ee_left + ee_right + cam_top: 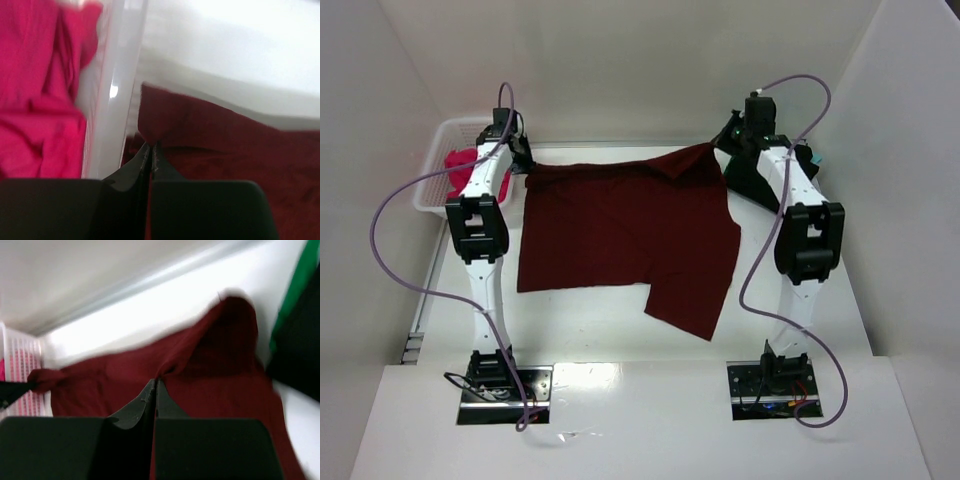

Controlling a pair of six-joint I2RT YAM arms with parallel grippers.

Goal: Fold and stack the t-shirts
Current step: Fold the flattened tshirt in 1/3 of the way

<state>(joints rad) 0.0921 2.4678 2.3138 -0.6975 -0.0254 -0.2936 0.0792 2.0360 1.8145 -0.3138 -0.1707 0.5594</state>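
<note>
Left gripper (pixel 151 146) and right gripper (pixel 154 382) each pinch a far corner of the maroon shirt (pixel 620 235), at eleven and one o'clock; it lies spread between the arms. Uneven pulling could slip a corner free, bunching the cloth.

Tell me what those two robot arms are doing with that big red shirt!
The two arms are working on the dark maroon t-shirt, which lies spread out on the white table. The left gripper pinches its far left corner, and the right gripper pinches its far right corner. The shirt is not folded yet. A bright pink t-shirt sits crumpled in the white basket at the far left.
</note>
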